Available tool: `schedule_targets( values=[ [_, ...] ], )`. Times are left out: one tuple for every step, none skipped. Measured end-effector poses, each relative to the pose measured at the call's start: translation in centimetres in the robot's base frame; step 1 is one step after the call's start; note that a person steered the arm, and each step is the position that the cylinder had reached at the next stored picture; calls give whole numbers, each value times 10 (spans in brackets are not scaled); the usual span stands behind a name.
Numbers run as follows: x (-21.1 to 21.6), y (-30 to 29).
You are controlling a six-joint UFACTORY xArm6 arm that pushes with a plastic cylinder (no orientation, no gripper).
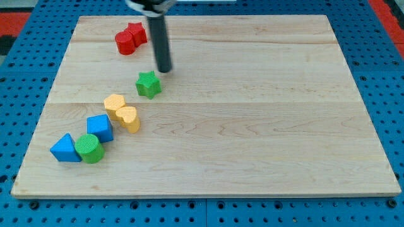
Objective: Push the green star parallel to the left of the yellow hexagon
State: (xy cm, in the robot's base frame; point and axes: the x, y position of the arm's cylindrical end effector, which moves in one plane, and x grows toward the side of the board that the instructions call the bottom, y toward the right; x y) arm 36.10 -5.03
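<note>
The green star [148, 83] lies on the wooden board, left of centre. The yellow hexagon [114, 103] lies below and to the left of it, touching a yellow heart-shaped block [128, 118]. My tip [164, 70] is just above and to the right of the green star, very close to it; I cannot tell if it touches.
A red cylinder [125, 43] and a red star [136, 33] sit together near the view's top left. A blue cube [100, 128], a blue triangle [64, 149] and a green cylinder [89, 149] cluster at the bottom left. The wooden board [252, 126] rests on a blue pegboard.
</note>
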Motion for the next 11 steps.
schedule_targets(
  values=[
    [23, 12],
    [15, -55],
    [42, -59],
    [45, -36],
    [66, -87],
    [64, -136],
    [43, -133],
    [28, -144],
    [33, -178],
    [59, -179],
    [94, -179]
  ],
)
